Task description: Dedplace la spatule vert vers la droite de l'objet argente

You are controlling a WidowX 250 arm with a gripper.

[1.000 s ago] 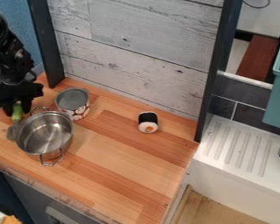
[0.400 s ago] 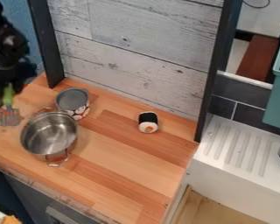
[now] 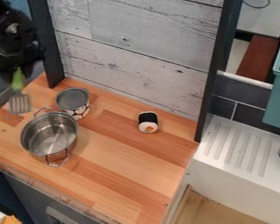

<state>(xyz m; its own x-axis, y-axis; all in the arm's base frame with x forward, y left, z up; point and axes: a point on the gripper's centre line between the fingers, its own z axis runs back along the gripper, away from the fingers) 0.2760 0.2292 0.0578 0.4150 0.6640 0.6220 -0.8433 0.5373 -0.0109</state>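
Observation:
At the left edge my gripper (image 3: 18,70) is raised above the counter's back left corner, shut on the green handle of the spatula (image 3: 18,80). The spatula hangs upright with its grey slotted head (image 3: 19,104) down, left of the silver pot. That silver pot (image 3: 49,134) stands on the wooden counter at the left, one handle toward the front and one toward the back.
A metal can (image 3: 73,103) with a patterned side stands just behind the pot. A sushi toy (image 3: 148,122) lies right of centre on the counter (image 3: 124,162). A plank wall (image 3: 136,57) rises behind; a white sink (image 3: 242,153) adjoins at the right.
My gripper has risen with the spatula, lifting its head clear from beside the pot, then shifted slightly right. The pot has moved a little to the right and turned slightly.

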